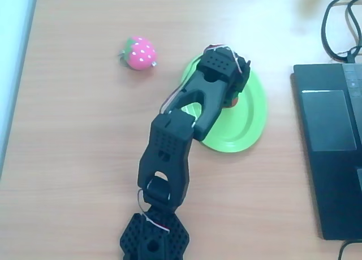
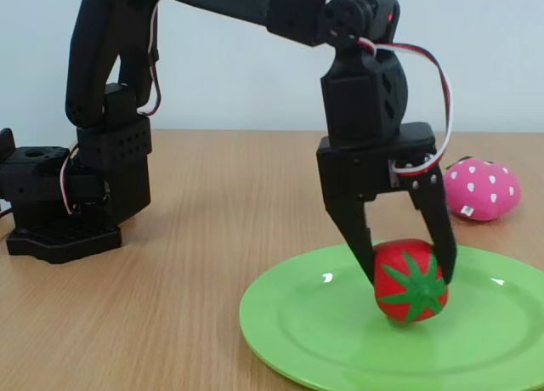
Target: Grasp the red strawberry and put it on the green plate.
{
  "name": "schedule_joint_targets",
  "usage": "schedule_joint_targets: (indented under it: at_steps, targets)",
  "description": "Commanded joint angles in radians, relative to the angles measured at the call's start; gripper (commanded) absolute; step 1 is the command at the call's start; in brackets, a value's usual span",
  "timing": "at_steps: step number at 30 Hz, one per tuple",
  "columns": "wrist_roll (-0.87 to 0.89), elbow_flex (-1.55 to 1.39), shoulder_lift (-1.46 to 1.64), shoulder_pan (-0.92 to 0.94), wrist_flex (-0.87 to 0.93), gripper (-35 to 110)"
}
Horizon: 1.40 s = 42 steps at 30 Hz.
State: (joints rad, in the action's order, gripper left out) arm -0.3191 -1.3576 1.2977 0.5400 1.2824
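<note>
The red strawberry [image 2: 410,289], solid red with a green leafy cap facing the fixed view, sits between my gripper's [image 2: 408,266] two black fingers, which press on its sides. Its underside touches or nearly touches the green plate [image 2: 323,340], right of the plate's middle. From overhead, the arm's wrist covers the gripper above the green plate [image 1: 251,124], and only a red sliver of the strawberry [image 1: 232,102] peeks out beside it.
A pink strawberry [image 1: 140,52] with white dots lies on the wooden table to the left of the plate in the overhead view. A black laptop [image 1: 331,135] and cables [image 1: 339,28] take up the right edge. The arm's base [image 1: 153,237] stands at the bottom.
</note>
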Motion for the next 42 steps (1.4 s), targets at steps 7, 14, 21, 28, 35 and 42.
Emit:
schedule_joint_targets:
  at_steps: [7, 14, 21, 28, 35, 42]
  targets:
    - [-0.012, 0.012, 0.032, 0.008, 0.005, 29]
    - [-0.012, -0.002, 0.067, 0.009, 0.005, 32]
    - [-0.018, -0.057, 0.129, 0.0, 0.0, 35]
    - [-0.02, -0.075, 0.126, -0.006, -0.006, 36]
    - [-0.025, -0.115, 0.173, -0.012, -0.008, 40]
    - [-0.017, -0.245, 0.436, -0.063, -0.038, 34]
